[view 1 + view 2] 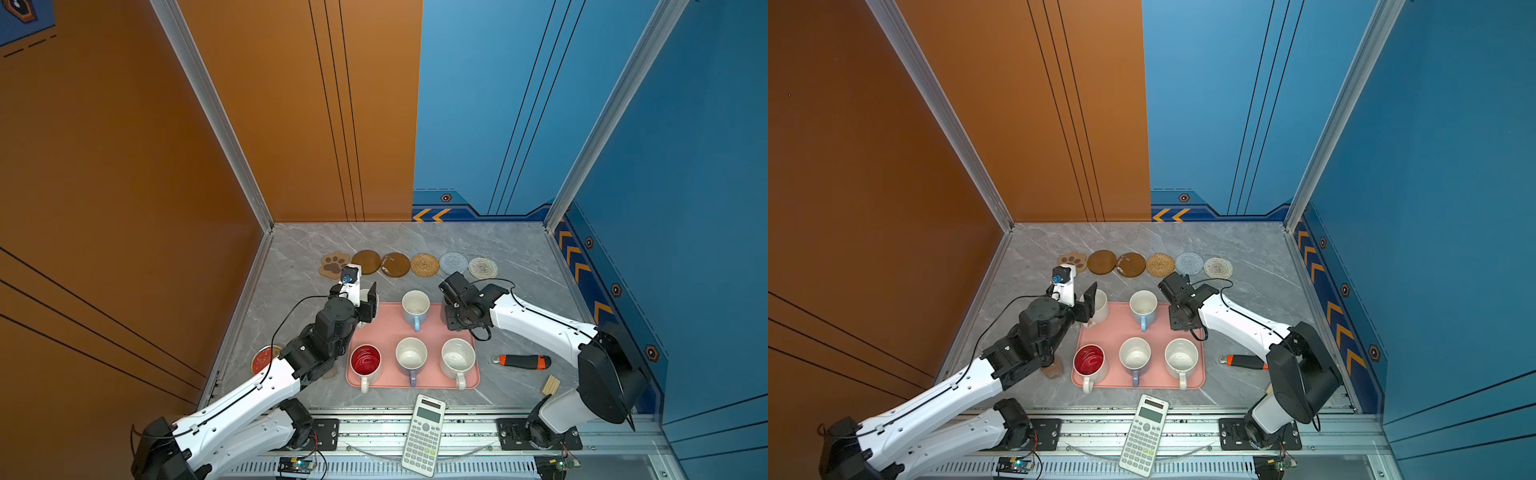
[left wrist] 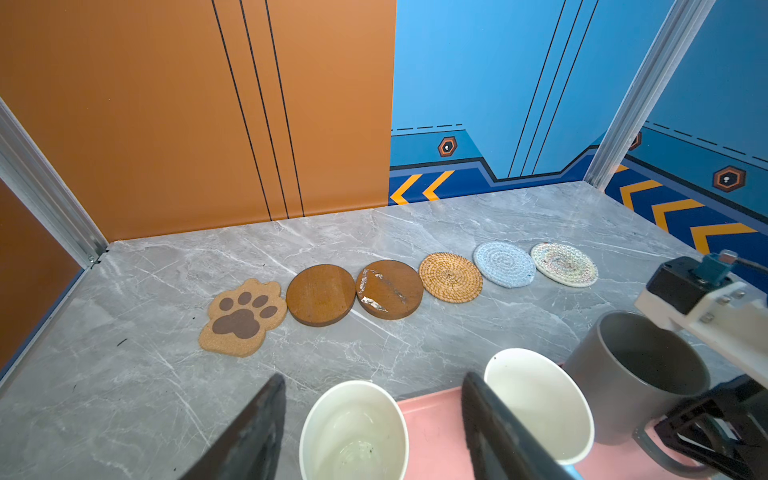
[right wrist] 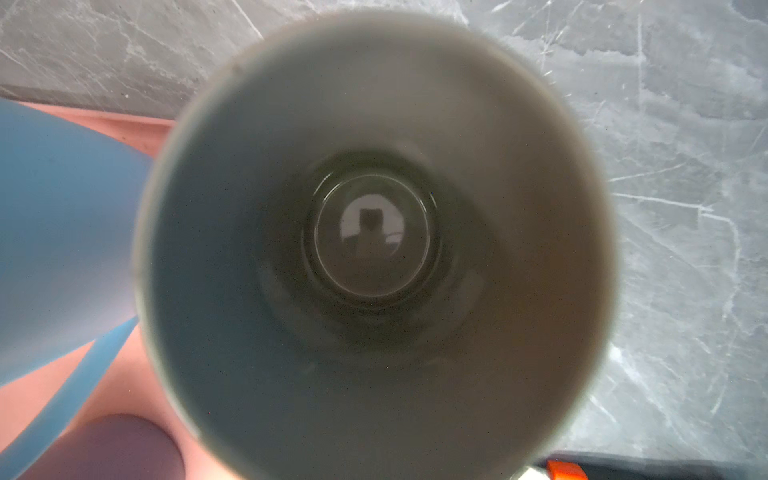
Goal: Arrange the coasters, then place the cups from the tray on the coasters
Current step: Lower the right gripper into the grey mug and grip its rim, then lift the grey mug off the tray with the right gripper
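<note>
Six coasters lie in a row at the back, from the paw-shaped one [image 1: 334, 264] to the whitish woven one [image 1: 483, 268]. The pink tray [image 1: 386, 328] carries the light blue cup [image 1: 415, 307], the red-inside cup [image 1: 365, 360], the lavender cup [image 1: 411, 355] and the speckled cup [image 1: 458, 358]. My left gripper [image 2: 372, 377] stands open well above the white cup [image 2: 353, 432] at the tray's back left corner. My right gripper [image 1: 455, 320] hangs over the grey cup [image 2: 636, 374], its fingers closed at the handle.
A calculator [image 1: 424, 434] lies at the front edge. An orange-and-black tool [image 1: 521, 361] and a small wooden piece [image 1: 550, 385] sit right of the tray. A round red tin [image 1: 266, 359] and a brown jar [image 1: 1052, 370] sit left of it, under my left arm.
</note>
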Robot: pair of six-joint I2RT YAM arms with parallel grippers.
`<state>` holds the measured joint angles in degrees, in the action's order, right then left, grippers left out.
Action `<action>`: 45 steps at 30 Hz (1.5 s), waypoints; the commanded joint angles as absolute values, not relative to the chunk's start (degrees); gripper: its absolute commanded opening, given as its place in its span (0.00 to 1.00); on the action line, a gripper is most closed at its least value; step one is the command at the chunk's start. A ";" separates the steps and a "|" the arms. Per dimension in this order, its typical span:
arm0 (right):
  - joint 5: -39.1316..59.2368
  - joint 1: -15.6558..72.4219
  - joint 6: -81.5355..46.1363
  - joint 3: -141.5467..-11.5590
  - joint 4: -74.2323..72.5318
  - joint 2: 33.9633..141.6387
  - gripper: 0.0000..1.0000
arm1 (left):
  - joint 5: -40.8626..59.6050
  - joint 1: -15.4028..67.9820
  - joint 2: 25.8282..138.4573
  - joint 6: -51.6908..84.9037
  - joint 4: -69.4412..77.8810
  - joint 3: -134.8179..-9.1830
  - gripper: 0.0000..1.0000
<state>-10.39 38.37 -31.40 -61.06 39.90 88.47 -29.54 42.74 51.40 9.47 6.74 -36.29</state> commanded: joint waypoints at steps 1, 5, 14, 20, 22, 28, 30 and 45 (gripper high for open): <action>-13.08 38.75 -31.78 -61.30 37.31 86.78 0.00 | -28.96 42.01 50.32 10.03 8.03 -35.26 0.67; -13.80 39.11 -31.79 -60.60 36.21 84.95 0.00 | -28.92 42.07 50.31 10.11 8.08 -35.24 0.67; -14.09 39.11 -31.54 -60.07 34.87 82.70 0.00 | -28.93 42.01 50.06 10.28 7.91 -35.16 0.67; -14.92 38.95 -31.05 -61.05 34.83 82.22 0.00 | -29.24 41.95 49.67 10.37 7.53 -35.15 0.67; -14.97 38.73 -30.53 -61.59 34.86 81.95 0.00 | -29.24 41.92 49.60 10.37 7.40 -34.98 0.67; -14.62 37.40 -28.80 -63.14 34.89 80.28 0.00 | -29.45 41.91 49.30 10.55 7.21 -34.91 0.67; -13.69 36.30 -28.13 -63.74 35.00 79.58 0.00 | -29.55 41.94 49.29 10.59 7.21 -34.90 0.67; -6.07 21.79 -20.49 -71.89 38.71 79.90 0.00 | -29.80 41.72 49.10 10.55 6.70 -34.89 0.67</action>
<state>-7.88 24.43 -23.42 -67.94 39.59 80.49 -29.54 42.35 50.09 10.15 7.01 -35.68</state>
